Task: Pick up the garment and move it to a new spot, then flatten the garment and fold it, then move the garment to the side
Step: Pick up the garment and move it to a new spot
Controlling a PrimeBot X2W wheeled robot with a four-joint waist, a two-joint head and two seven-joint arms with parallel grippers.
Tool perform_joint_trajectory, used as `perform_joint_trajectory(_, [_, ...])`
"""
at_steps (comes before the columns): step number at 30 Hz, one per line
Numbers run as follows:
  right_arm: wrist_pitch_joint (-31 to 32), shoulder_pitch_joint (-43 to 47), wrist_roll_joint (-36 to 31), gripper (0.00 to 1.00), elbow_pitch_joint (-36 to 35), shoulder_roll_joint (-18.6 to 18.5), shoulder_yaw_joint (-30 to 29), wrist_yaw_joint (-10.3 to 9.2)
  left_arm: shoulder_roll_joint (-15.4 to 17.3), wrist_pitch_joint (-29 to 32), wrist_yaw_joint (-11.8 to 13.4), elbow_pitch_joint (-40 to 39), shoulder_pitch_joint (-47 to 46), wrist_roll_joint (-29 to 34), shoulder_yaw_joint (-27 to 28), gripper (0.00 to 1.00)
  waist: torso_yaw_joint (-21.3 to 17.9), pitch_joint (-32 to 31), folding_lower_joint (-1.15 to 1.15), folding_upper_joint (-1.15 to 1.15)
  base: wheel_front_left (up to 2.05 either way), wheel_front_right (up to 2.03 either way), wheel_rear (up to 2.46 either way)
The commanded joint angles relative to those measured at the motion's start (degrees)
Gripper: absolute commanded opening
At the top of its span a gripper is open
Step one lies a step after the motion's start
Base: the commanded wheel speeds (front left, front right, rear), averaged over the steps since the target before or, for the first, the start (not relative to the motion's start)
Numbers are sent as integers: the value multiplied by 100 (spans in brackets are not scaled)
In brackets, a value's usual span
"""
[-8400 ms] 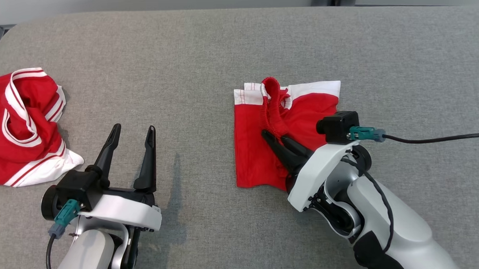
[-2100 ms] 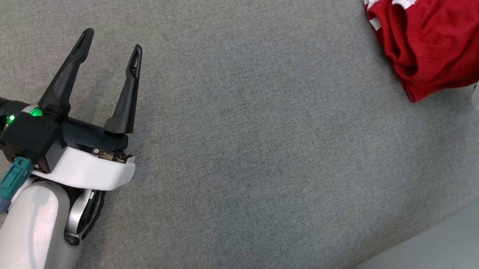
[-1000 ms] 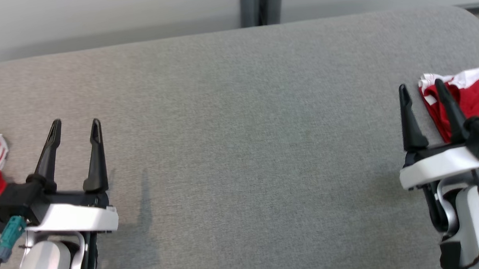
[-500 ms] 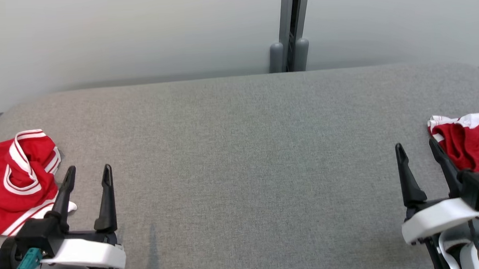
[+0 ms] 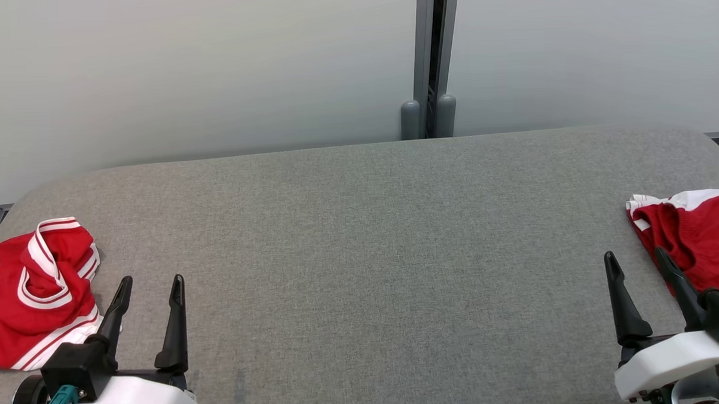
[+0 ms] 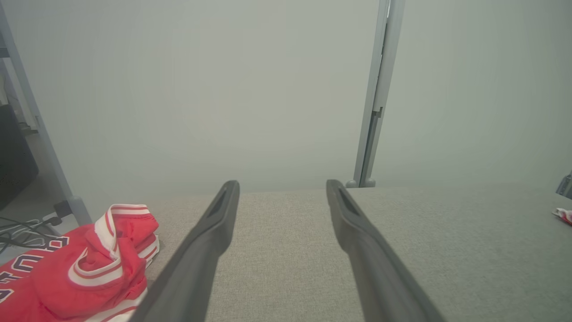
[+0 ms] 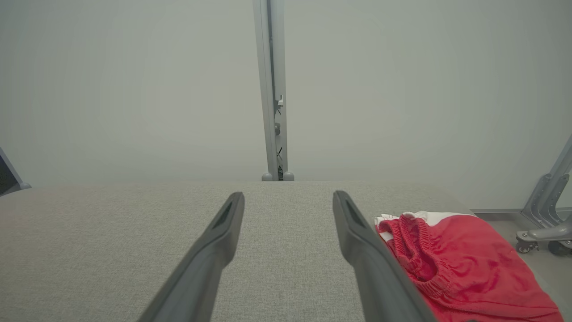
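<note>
Change first: red shorts, some seconds back in mid-table with closed fingers pushed into the cloth, now lying folded and free at the far right end of the grey table. For the right gripper: cloth released, jaws spread wide with nothing between, outer finger just beside the shorts' near edge; touching or not, cannot tell. For the left gripper: equally wide and empty, near a crumpled red-and-white jersey but apart from it. Over the last second, mostly a lift of the head camera rather than any move of cloth: more pale wall and a grey post above the table's far edge. Reads as the shorts' last step done, set aside and let go; leaves the jersey, probably next in line, not yet picked up, flattened or folded. Right wrist view: close look at the gathered elastic waistband, plus a wheeled frame leg beyond the table's end. Left wrist view: dark lettering on the jersey, cables on the floor past the left end, a sliver of the shorts far off right. Head view: whole layout at once, two garments at opposite ends, bare table between.
</note>
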Motion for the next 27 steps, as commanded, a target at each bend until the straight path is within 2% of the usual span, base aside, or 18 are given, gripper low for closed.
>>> perform_joint_trajectory(1, [26, 84, 43, 100, -51, -17, 3, -2, 42, 16, 32, -24, 41, -19, 6, 100, -5, 0, 0, -1, 0, 0, 0])
perform_joint_trajectory(27, [-58, 77, 132, 100, 15, -17, 22, -2, 93, 129, 206, -109, 87, -84, -13, 100, -33, 35, 0, -1, 0, 0, 0])
